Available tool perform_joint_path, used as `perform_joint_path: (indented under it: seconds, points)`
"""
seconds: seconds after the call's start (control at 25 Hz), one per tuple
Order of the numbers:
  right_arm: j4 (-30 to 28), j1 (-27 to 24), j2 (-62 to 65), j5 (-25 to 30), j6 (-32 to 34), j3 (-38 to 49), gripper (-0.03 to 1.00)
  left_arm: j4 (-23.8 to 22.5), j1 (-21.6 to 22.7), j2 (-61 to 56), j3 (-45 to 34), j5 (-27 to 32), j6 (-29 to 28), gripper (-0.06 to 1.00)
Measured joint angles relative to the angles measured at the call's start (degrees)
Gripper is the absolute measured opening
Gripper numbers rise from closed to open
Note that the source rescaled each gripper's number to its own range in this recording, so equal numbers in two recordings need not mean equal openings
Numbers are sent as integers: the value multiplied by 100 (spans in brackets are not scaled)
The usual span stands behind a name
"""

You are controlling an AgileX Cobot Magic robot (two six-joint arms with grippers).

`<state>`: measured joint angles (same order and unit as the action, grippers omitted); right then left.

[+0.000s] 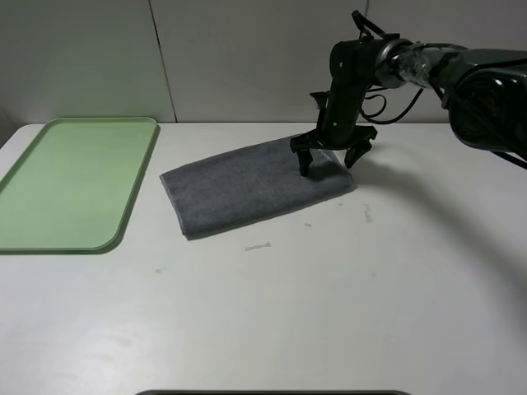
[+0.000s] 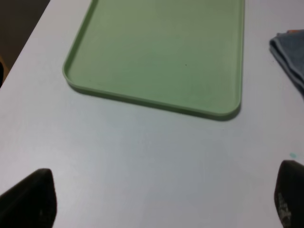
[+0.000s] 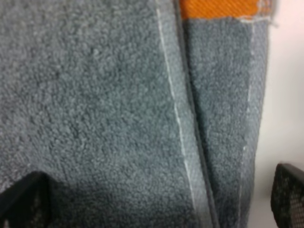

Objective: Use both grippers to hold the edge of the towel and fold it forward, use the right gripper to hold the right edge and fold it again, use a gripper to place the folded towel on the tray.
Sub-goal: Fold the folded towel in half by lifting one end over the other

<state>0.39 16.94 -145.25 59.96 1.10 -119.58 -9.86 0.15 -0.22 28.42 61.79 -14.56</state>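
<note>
A grey towel [image 1: 247, 185], folded once into a long strip, lies slanted on the white table in the exterior high view. My right gripper [image 1: 328, 163] is open and straddles the towel's right end, fingertips down at the cloth. The right wrist view shows the towel's layered edge [image 3: 190, 142] with an orange tag [image 3: 218, 8] between the open fingers [image 3: 21, 199]. The green tray [image 1: 70, 181] lies at the left. My left gripper [image 2: 161, 202] is open and empty above bare table in front of the tray [image 2: 156, 52]; the towel's corner [image 2: 290, 52] shows at the edge of that view.
The table [image 1: 329, 288] is white with a few small marks in front of the towel. A wall stands close behind the table. A dark edge shows at the bottom of the exterior high view.
</note>
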Motion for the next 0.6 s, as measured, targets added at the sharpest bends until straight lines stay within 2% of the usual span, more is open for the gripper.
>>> perform_joint_path:
  seconds: [0.52, 0.6]
  points:
    - [34, -696, 0, 30, -110, -18, 100, 18, 0, 0, 0, -7, 0, 92]
    - [34, -710, 0, 30, -110, -18, 94, 18, 0, 0, 0, -7, 0, 92]
